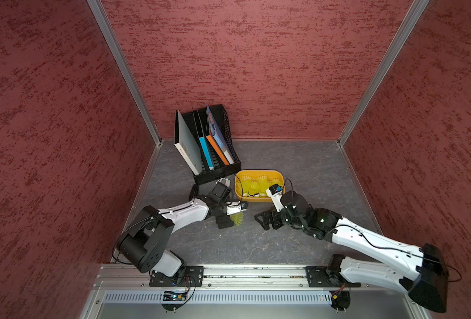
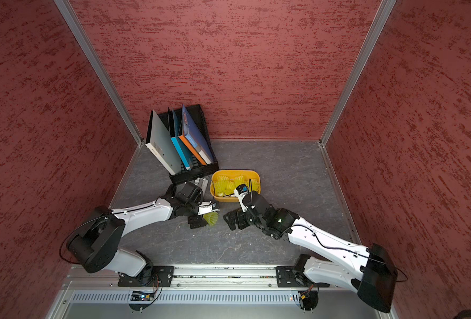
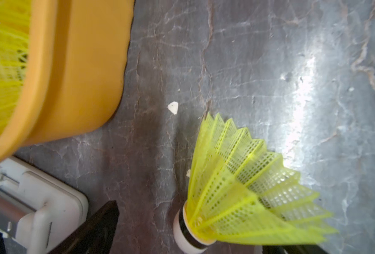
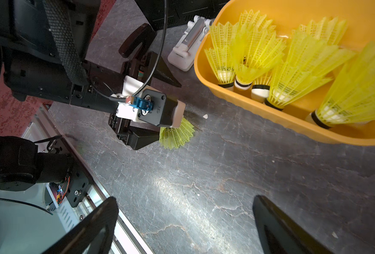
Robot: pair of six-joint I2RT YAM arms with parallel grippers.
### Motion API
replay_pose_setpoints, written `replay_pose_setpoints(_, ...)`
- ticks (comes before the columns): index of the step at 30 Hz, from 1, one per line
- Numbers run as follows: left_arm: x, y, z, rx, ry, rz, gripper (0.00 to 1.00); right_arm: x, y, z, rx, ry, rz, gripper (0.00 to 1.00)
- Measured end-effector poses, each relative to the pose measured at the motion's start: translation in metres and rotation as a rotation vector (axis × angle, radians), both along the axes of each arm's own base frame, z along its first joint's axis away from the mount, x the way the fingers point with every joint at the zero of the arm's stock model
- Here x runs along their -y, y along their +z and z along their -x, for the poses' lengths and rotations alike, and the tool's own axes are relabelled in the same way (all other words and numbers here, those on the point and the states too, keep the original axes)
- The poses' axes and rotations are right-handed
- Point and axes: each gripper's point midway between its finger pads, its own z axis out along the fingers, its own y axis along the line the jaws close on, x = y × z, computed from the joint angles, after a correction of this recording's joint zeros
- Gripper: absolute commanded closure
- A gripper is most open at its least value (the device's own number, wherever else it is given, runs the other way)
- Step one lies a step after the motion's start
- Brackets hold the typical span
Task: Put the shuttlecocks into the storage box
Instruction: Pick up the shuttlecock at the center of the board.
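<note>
Left wrist view alone: the loose shuttlecock (image 3: 248, 193) close up, down on the grey worktop (image 3: 270, 66). It lies against one finger of the left claw (image 3: 197, 226), and the other finger stands well off.
Right wrist view alone: the inside of the storage box (image 4: 248, 105), where the boxed shuttlecocks (image 4: 254, 50) stand tip-down with their skirts fanned upward.
Both top views: the two arms reach toward the middle, their claws facing each other in front of the box.
Left claw: wide, straddling the loose shuttlecock but not clamped on it.
Right claw (image 4: 186, 220): wide, nothing between its fingers, over bare worktop.
Where the loose one is: outside the box, near its front corner and apart from it.
Around: a black mesh file rack (image 1: 220, 168) with books stands behind. A grey-white device (image 4: 186, 50) sits just beside the box. A small white fleck (image 3: 173, 107) lies between the box and the loose shuttlecock.
In the way: the left wrist camera hides the loose shuttlecock's tip in the right wrist view. The right arm's camera covers part of the box's near rim in both top views.
Look: a neon yellow mesh skirt with ribs, a white rounded tip and a thin dark band.
</note>
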Motion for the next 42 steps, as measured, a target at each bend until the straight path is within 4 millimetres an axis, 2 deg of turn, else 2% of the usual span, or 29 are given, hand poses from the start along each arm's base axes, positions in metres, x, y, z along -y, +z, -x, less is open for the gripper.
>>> replay_pose_setpoints(4,-0.001,0.0,0.001,-0.015,0.015,0.01,0.19,0.002,0.0,-0.001,0.001,-0.008,0.003,0.02)
replay_pose_setpoints(7,-0.003,-0.001,0.003,-0.039,0.028,0.017,0.23,0.003,0.0,-0.002,0.001,-0.011,0.003,0.02)
replay_pose_setpoints(11,-0.008,-0.002,0.004,-0.063,0.051,0.015,0.32,0.003,0.0,-0.003,0.001,-0.015,0.004,0.02)
replay_pose_setpoints(16,-0.012,0.001,0.002,-0.062,0.072,0.023,0.37,0.004,0.0,-0.004,0.001,-0.018,0.004,0.02)
replay_pose_setpoints(23,-0.01,0.003,0.002,-0.065,0.07,0.041,0.38,0.005,0.0,-0.005,-0.001,-0.024,0.001,0.02)
replay_pose_setpoints(26,-0.007,-0.001,-0.003,-0.081,0.076,0.034,0.45,0.006,0.001,-0.004,-0.001,-0.025,-0.001,0.02)
replay_pose_setpoints(30,-0.003,-0.003,-0.009,-0.092,0.077,0.034,0.48,0.009,0.003,-0.002,-0.001,-0.028,-0.002,0.02)
replay_pose_setpoints(35,0.001,-0.002,-0.007,-0.105,0.075,0.049,0.5,0.012,0.009,-0.001,0.008,-0.033,-0.012,0.02)
replay_pose_setpoints(38,0.004,-0.003,-0.002,-0.115,0.071,0.051,0.59,0.013,0.012,-0.001,0.011,-0.038,-0.023,0.02)
replay_pose_setpoints(42,0.006,-0.004,0.0,-0.122,0.071,0.052,0.62,0.014,0.014,-0.001,0.014,-0.042,-0.025,0.02)
